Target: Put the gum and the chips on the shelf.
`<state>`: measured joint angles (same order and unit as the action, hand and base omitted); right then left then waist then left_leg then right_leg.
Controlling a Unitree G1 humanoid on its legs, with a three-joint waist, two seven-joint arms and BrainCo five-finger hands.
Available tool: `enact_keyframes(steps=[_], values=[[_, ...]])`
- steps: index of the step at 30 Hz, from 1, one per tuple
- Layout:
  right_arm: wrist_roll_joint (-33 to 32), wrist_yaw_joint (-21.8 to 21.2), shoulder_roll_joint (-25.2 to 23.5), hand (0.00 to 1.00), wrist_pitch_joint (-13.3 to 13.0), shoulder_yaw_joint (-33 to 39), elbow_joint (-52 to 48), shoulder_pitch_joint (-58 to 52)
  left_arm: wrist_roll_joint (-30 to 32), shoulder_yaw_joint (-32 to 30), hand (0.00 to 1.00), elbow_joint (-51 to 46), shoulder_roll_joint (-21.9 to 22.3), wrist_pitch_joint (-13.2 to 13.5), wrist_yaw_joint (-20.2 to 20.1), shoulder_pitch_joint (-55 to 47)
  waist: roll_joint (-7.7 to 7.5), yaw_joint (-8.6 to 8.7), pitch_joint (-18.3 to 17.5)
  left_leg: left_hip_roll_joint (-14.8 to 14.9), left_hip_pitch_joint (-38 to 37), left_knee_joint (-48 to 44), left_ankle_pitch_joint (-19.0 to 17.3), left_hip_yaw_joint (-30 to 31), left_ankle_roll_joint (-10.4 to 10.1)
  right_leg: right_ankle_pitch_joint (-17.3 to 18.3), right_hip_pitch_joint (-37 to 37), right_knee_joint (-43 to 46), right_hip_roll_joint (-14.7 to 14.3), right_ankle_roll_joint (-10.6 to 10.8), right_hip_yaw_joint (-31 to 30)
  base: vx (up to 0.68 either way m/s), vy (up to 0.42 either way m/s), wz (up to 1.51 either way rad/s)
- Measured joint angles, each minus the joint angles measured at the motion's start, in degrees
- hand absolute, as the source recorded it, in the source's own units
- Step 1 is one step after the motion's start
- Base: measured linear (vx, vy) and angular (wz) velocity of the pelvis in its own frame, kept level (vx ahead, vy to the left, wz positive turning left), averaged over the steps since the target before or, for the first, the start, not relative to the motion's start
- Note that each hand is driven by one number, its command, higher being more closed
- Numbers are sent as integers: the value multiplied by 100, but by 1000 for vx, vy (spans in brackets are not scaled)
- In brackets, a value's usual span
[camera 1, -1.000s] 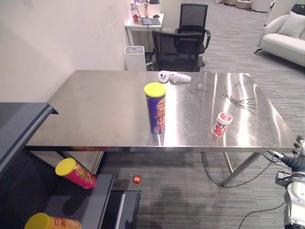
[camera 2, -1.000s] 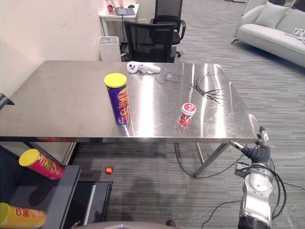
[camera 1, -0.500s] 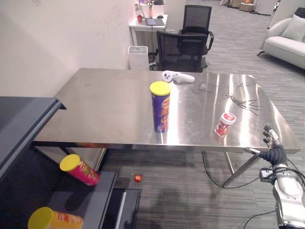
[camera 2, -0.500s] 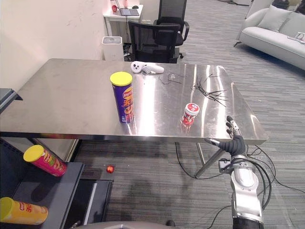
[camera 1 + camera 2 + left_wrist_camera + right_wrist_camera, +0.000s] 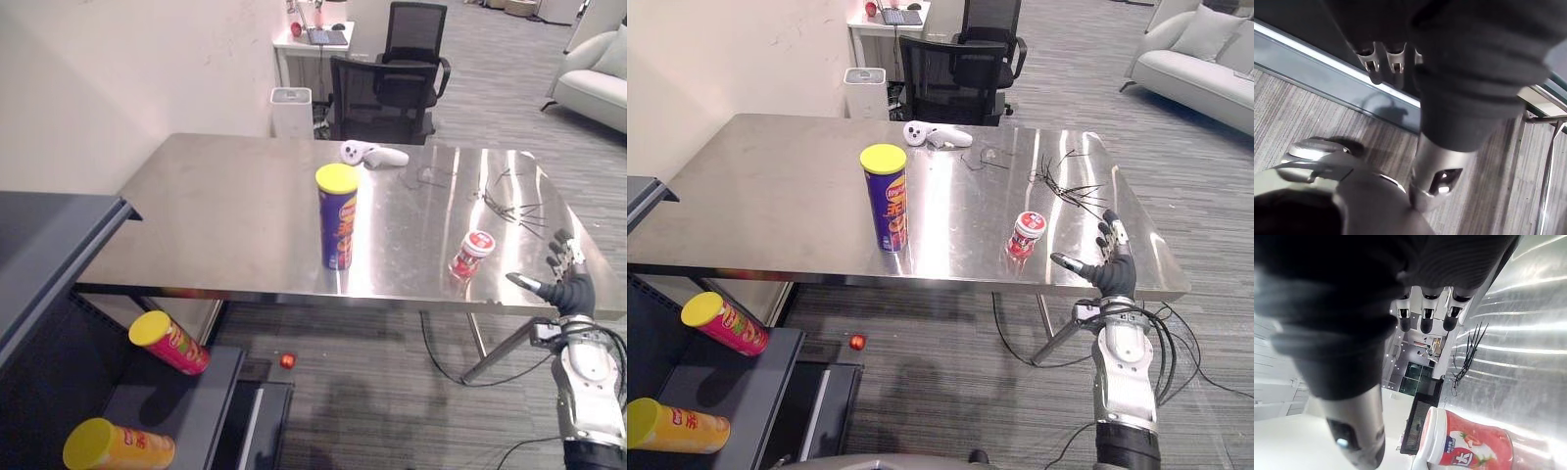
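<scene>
Right hand (image 5: 1114, 274) up at the near right edge of the steel table (image 5: 774, 196), fingers straight and spread, thumb out toward the left, grasping nothing. Just to its left, near but apart, the gum tub (image 5: 1027, 236): red and white with a white lid, upright on the tabletop, also seen close past the fingertips (image 5: 1423, 324) in the right wrist view. Farther left, near the middle of the table's front half, the purple chips can (image 5: 887, 198) with a yellow lid, upright, well apart from the gum. Toward the far edge, a white controller (image 5: 936, 136) and a scatter of thin black strips (image 5: 1068, 186). Low at the left, a dark shelf (image 5: 705, 382) with a red chips can (image 5: 725, 324) and a yellow chips can (image 5: 676, 426) standing upright. Small red ball (image 5: 857, 342) on the carpet under the table. Left hand (image 5: 1383, 63) relaxed and unclenched over grey carpet, in its own wrist view.
</scene>
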<state>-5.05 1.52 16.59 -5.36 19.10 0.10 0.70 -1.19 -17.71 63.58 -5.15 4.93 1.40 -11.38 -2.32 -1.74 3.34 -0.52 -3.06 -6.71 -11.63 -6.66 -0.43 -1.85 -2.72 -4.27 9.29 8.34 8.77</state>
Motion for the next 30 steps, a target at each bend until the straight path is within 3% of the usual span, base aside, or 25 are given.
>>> enact_keyframes(steps=[30], values=[[2, 179, -224, 0, -15, -395, 900, 803, 3, 82, 0, -48, 17, 0, 118, 32, 53, -101, 291, -29, 115, 52, 35, 124, 50, -42, 30, -56, -4, -44, 126, -6, -8, 2]])
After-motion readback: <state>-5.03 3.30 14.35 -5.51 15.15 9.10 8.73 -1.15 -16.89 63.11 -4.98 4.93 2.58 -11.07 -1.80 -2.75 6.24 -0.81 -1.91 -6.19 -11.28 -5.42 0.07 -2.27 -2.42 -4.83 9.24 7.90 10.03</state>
